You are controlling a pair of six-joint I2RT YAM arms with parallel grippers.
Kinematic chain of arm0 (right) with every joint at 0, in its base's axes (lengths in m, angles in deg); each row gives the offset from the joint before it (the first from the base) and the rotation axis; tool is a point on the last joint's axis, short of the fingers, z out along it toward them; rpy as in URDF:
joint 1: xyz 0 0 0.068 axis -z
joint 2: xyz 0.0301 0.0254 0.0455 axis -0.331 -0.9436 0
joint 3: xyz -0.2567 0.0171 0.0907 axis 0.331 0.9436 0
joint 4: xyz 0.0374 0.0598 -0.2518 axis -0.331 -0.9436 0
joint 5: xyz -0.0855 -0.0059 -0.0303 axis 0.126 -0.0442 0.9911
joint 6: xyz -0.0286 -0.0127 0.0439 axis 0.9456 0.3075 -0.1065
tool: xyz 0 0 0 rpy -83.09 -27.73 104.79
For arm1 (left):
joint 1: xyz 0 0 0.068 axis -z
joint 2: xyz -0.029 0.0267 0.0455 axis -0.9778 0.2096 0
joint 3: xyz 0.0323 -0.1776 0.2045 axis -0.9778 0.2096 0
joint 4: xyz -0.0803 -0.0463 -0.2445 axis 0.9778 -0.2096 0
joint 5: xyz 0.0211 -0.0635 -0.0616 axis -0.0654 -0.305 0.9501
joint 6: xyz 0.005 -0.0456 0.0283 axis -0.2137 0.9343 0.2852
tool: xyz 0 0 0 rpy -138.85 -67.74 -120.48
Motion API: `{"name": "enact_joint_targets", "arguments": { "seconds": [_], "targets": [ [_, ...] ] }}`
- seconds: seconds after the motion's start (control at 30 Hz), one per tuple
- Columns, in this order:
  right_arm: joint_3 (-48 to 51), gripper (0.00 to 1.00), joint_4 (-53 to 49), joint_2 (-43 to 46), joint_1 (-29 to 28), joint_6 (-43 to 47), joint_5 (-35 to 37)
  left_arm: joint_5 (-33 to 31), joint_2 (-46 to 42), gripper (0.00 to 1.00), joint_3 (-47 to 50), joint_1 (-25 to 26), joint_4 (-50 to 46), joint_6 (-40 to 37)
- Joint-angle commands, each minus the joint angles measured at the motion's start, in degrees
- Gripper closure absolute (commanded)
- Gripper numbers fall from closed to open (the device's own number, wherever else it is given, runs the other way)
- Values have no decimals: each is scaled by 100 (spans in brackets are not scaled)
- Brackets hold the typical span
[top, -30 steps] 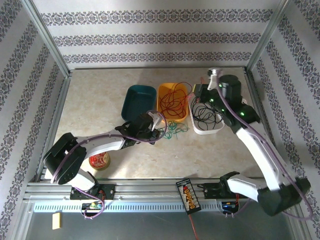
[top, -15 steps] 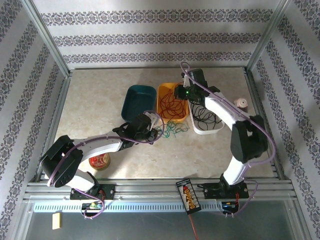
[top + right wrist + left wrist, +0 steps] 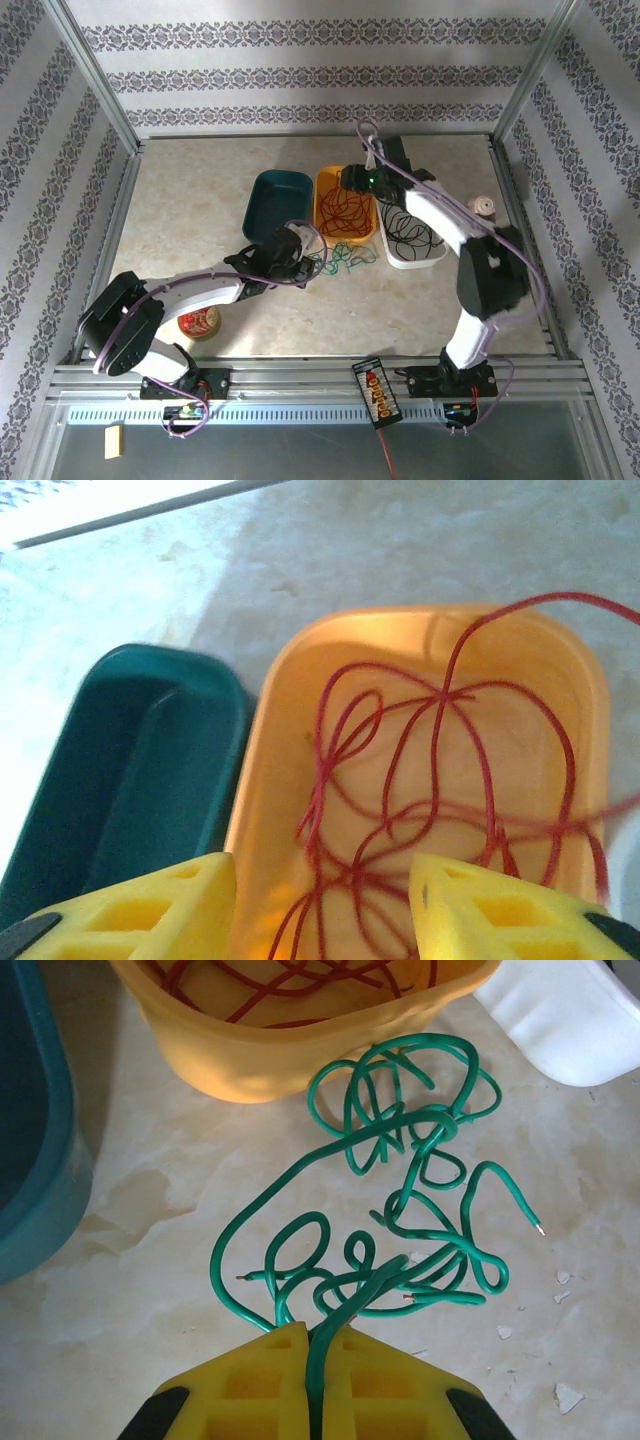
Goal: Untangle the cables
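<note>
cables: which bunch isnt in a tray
The green cables, on the table, pinched by the left gripper; red cables are mostly in the orange tray, black cables in the white tray.

white arm links [image 3: 200, 292], black joints [image 3: 490, 285], purple cables [image 3: 367, 128], yellow honeycombed jaws.

1. Right end effector [image 3: 322, 885] swung from the white tray [image 3: 420, 263] across to above the orange bin [image 3: 290, 710].
2. Its jaws went from closed to parted.
3. Red cables [image 3: 440, 695] were mostly inside that bin, clear of the fingers.
</note>
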Motion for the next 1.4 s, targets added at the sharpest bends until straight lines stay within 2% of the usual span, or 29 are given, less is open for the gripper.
{"name": "enact_joint_targets", "arguments": {
  "seconds": [0.0,0.13,0.23,0.37,0.53,0.6,0.73,0.77,0.83,1.07,1.37],
  "targets": [
    [891,51,-302,1044,-211,203,107,-31,-96,100,-26,-178,-729,136],
    [1930,50,-471,1814,-575,84,-17,39,-20,100,-53,-179,-1293,212],
    [2346,50,-552,1979,-827,15,-1,-76,10,100,-32,-170,-1607,329],
    [2558,49,-552,1734,-1090,-68,219,-353,85,100,-27,-168,-1824,347],
    [2347,47,-760,1158,-1296,-181,944,-501,247,100,-249,-170,-2014,289],
    [2234,47,-827,933,-1399,-163,1232,-530,241,72,-289,-166,-2018,317],
    [2063,47,-887,602,-1645,-82,1923,-465,-48,44,-181,-127,-1716,297],
    [2025,47,-867,546,-1679,-60,2044,-407,-173,40,-107,-126,-1555,286],
    [1934,48,-874,407,-1711,-27,2092,-378,-460,36,49,-117,-1272,313],
    [1903,50,-966,186,-1776,-56,2132,-745,-1178,36,207,-116,-959,309],
    [1994,54,-998,-69,-1944,-237,2091,-866,-1234,36,137,-117,-787,222]
  ]
}}
